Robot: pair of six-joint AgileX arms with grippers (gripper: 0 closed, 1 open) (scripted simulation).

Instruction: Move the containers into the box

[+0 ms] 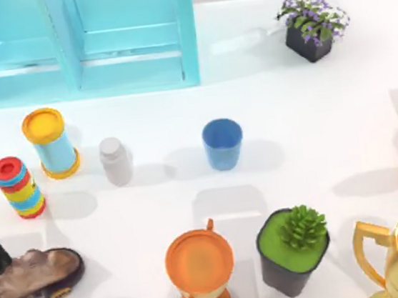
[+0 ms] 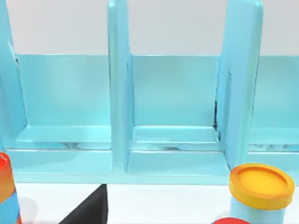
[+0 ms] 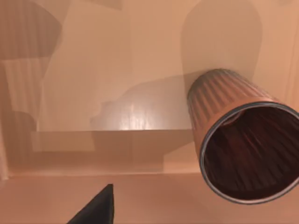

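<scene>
- White tabletop (image 1: 302, 108) carried the clutter, with the light blue box (image 1: 133, 74) standing open at its back on the left side.
- The blue cup (image 1: 223, 143) stood upright in front of the box, just off the box's right front corner and clear of its wall, mouth up, so its long axis ran vertical.
- Between that cup and the box's left end stood a white bottle (image 1: 115, 160) and a yellow-lidded canister (image 1: 51, 143), both also in front of the box.
- The left claw (image 2: 88, 210) hung in front of the box, facing its compartments, beside the yellow-lidded canister; whether it was clenched or released could not be told.
- Judged from this, the blue cup lay off to the right of the left claw, along the box's front and past the white bottle, and the left arm looked the nearer one to it.
- The reddish-brown cup (image 3: 243, 140) lay close to the right claw (image 3: 93, 207), mouth turned toward the wrist camera and axis slanted; where it sat from the box could not be told.
- The right claw's state could not be told either, nor whether it gripped that cup.
</scene>
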